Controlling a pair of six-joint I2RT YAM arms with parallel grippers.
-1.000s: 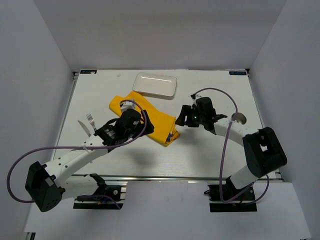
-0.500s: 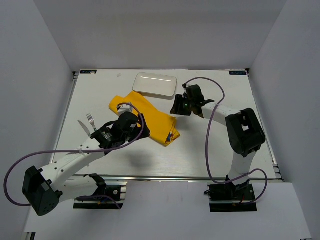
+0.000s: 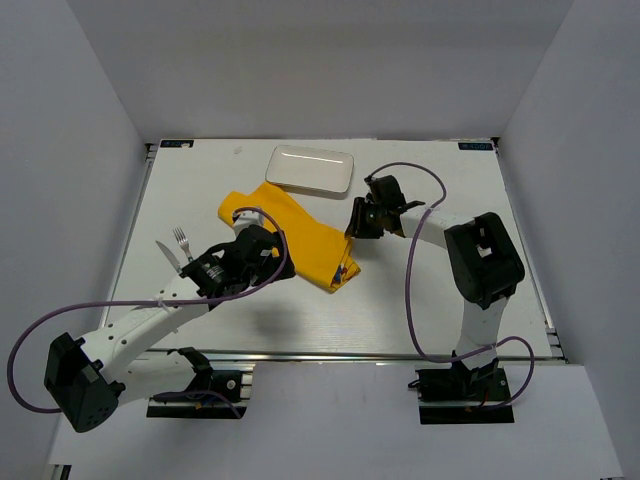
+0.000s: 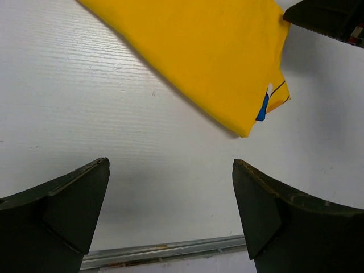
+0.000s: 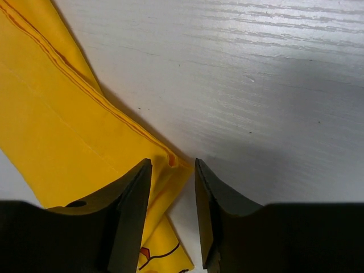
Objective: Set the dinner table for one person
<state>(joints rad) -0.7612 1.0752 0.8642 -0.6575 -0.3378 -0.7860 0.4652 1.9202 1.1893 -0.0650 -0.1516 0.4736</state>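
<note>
Both arms were white tubular links with black joint housings: left arm (image 3: 150,318), right arm (image 3: 478,315). Chunky black actuator block on each, left block (image 3: 75,378), right block (image 3: 483,258). Thin purple cable looped loose off each arm, left cable (image 3: 110,303), right cable (image 3: 408,290). Black mounting plates with visible screws at the near rail: left base (image 3: 200,385), right base (image 3: 465,390). Left end effector (image 4: 169,165) was black, with broad matte wedge-shaped fingers (image 4: 68,207) and scuffed edges. Right end effector (image 5: 173,162) was black too, with fingertips (image 5: 129,210) that had bevelled inner faces.
</note>
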